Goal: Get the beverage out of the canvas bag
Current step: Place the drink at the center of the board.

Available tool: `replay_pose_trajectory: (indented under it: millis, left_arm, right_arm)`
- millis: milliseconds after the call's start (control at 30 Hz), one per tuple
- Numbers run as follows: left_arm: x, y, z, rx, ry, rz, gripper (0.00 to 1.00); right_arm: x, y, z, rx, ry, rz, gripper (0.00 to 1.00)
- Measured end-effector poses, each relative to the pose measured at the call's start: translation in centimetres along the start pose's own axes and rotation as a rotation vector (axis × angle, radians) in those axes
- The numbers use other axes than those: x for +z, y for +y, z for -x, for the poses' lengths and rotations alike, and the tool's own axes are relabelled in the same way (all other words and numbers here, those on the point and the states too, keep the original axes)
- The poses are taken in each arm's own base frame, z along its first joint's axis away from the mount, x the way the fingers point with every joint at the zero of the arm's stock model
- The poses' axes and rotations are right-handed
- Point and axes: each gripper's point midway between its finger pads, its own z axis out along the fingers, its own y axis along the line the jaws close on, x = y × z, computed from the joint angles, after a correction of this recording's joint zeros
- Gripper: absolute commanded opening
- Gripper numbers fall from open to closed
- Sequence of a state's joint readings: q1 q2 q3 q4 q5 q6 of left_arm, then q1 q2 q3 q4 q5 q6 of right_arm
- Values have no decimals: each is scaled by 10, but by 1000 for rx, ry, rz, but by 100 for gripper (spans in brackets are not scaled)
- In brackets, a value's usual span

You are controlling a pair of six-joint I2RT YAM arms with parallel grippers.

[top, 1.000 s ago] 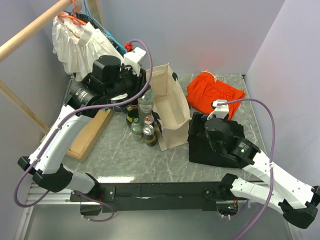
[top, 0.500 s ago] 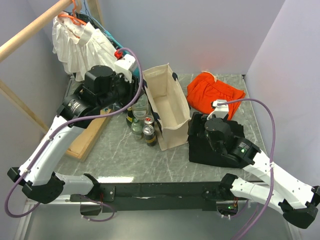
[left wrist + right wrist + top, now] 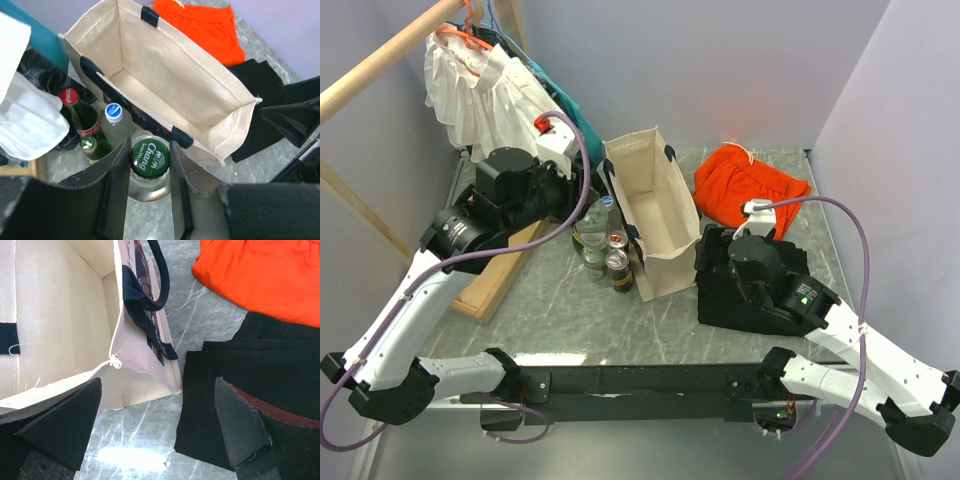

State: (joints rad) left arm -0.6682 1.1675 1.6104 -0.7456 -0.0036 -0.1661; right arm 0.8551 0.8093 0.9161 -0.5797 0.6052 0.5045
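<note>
Left gripper [image 3: 150, 167] clamps the green-capped Chang bottle [image 3: 150, 159], just outside the canvas bag [image 3: 165, 85] at its nine o'clock. Right gripper [image 3: 157, 390] hangs with fingers wide apart.

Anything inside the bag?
No, the left wrist view looks straight into the bag and shows only bare walls and floor.

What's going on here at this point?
The left gripper is shut on a green-capped Chang bottle, just outside the canvas bag and next to the other bottles standing along the bag's side. The inside of the bag looks empty. The right gripper is open and holds nothing. It is poised at the bag's near end, beside the black cloth.
</note>
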Motion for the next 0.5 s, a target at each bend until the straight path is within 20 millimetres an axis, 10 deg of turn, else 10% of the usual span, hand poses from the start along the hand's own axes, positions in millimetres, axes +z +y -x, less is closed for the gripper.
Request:
replay_pose_trajectory:
  millis: [500]
  left_arm:
    - [-13,4,-19,-32,12,17,1]
  right_arm:
    - [1,-1,-2,-9,7,-8,100]
